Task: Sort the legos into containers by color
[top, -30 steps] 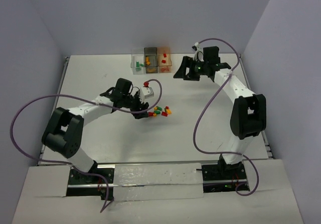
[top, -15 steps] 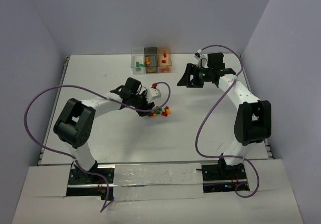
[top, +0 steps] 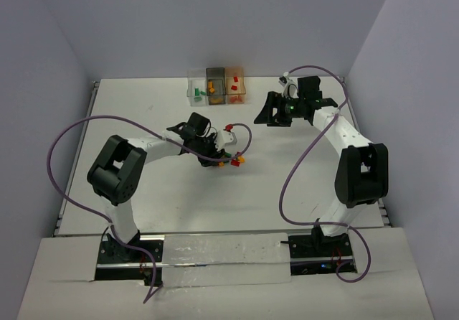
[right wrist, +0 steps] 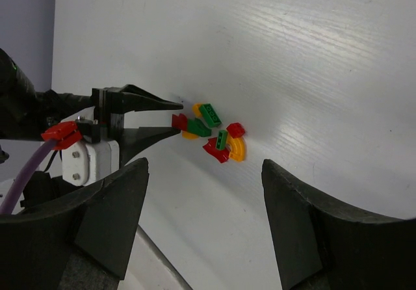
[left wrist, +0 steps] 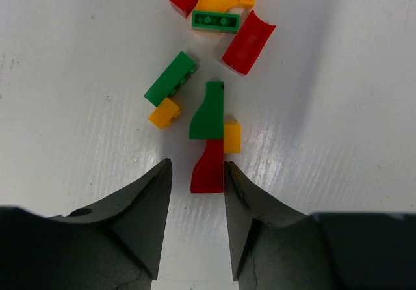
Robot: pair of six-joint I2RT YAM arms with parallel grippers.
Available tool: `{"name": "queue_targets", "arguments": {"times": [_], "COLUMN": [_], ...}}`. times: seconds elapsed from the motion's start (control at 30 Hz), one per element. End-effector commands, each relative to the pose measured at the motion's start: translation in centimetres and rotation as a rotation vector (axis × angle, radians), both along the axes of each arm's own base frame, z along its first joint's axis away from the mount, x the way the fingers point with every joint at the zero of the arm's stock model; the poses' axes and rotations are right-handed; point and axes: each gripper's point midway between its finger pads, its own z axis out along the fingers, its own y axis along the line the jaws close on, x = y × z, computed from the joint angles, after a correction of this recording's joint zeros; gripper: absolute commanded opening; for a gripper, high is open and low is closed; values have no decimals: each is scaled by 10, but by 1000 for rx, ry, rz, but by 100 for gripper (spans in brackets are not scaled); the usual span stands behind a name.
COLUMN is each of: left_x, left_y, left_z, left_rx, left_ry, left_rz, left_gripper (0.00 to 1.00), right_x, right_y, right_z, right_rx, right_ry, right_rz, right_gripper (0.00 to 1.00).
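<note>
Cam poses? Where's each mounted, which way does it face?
Top external: high behind the bases, facing down the table toward the containers; both arms show.
Left wrist: faces down on the legos; left gripper at bottom.
Right wrist: faces across the table at the legos and left gripper; right gripper frames it.
Shared: legos, all three.

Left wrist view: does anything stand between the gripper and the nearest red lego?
Nothing visible. The red lego lies at the mouth of the left gripper's open fingers; a green lego and a yellow lego lie against its far end.
</note>
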Motion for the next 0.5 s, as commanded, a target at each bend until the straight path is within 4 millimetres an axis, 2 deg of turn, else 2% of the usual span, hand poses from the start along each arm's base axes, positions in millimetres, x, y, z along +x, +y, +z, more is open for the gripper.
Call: {"name": "queue_targets", "arguments": {"times": [0.0, 0.1, 0.33, 0.47], "left_x": [5, 3, 0, -2], "left_y": [-3, -2, -1, -3], "left_z": [6, 6, 4, 4], "left_rx": [15, 20, 37, 36], "left_ry": [-23, -26, -39, -41], "left_rz": [-24, -28, -41, -48], "left_gripper": [43, 39, 41, 29], "right_x": [1, 1, 3, 3], "right_y": [-1, -1, -2, -4], "right_z": [20, 19, 15, 15], "right_rx": [24, 28, 48, 51], "right_ry": [-51, -44, -18, -15], "right_rz": [10, 9, 5, 0], "right_gripper": [77, 77, 77, 76]}}
